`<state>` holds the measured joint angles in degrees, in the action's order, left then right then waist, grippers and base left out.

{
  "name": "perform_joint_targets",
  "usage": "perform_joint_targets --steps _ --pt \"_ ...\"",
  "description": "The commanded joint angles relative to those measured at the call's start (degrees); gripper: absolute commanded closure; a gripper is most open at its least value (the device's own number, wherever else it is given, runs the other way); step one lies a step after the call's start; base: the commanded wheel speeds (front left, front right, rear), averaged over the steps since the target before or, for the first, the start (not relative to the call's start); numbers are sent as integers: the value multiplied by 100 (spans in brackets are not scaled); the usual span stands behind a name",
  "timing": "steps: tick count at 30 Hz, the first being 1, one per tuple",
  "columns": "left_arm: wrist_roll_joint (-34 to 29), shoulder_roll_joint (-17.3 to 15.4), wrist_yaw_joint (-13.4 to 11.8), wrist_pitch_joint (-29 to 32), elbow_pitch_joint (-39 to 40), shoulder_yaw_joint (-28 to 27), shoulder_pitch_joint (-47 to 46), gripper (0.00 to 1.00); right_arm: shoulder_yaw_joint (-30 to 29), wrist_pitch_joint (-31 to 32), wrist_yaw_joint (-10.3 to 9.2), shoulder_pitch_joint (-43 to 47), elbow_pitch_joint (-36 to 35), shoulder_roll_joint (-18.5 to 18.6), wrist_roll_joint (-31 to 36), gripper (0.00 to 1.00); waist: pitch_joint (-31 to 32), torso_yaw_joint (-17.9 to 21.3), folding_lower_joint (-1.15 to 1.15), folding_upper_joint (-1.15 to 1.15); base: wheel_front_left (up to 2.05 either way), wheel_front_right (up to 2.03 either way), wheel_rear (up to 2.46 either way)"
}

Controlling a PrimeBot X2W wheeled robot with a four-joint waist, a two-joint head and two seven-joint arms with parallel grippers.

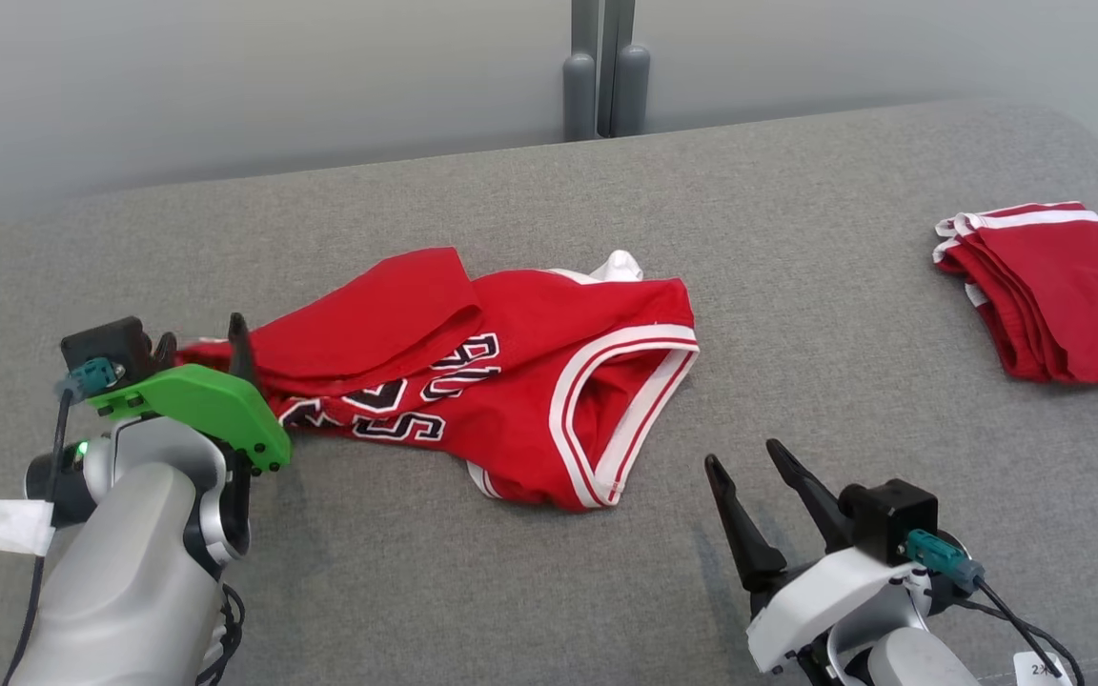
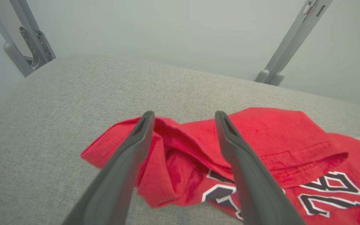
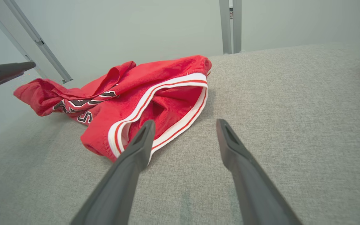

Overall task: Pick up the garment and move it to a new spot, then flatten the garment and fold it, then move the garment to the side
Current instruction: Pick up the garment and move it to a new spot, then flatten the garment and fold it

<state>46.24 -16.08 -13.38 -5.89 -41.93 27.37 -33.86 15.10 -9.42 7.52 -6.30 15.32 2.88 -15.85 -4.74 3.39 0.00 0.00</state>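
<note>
Head view: the red jersey point(image 1: 530, 381) is lying crumpled mid-bench point(image 1: 797, 191). The left tool point(image 1: 201, 338) is hovering at its left end, and the right tool point(image 1: 742, 455) is hovering spread near its lower right. A folded red garment point(image 1: 1054, 286) is resting far right.

Left wrist view: the left tool point(image 2: 183, 115) is hovering spread over the bunched edge of the jersey point(image 2: 277, 134).

Right wrist view: the right tool point(image 3: 185, 122) is gaping wide beside the white-trimmed opening of the jersey point(image 3: 155, 78).

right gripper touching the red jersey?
Apart. The head view shows a strip of bare grey surface between the open right gripper and the red jersey.
</note>
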Motion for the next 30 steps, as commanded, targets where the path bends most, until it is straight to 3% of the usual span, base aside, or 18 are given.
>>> perform_joint_targets --steps 1,8,17,30 --pt "-79 -75 -27 70 164 60 -22 0 -33 6 -7 64 -40 3 45 0 5 -21 0 0 0 0 0" --pt "-234 15 29 857 853 545 -298 0 -49 21 -7 76 -124 5 30 0 -97 150 0 0 0 0 0" --pt "-387 47 -44 2028 1234 1135 -504 0 -31 -100 -7 -82 -130 3 -66 0 -452 827 0 0 0 0 0" --pt "-701 -226 -390 2305 1346 1351 -643 0 6 -272 -7 -196 18 2 -134 0 -679 1170 0 0 0 0 0"
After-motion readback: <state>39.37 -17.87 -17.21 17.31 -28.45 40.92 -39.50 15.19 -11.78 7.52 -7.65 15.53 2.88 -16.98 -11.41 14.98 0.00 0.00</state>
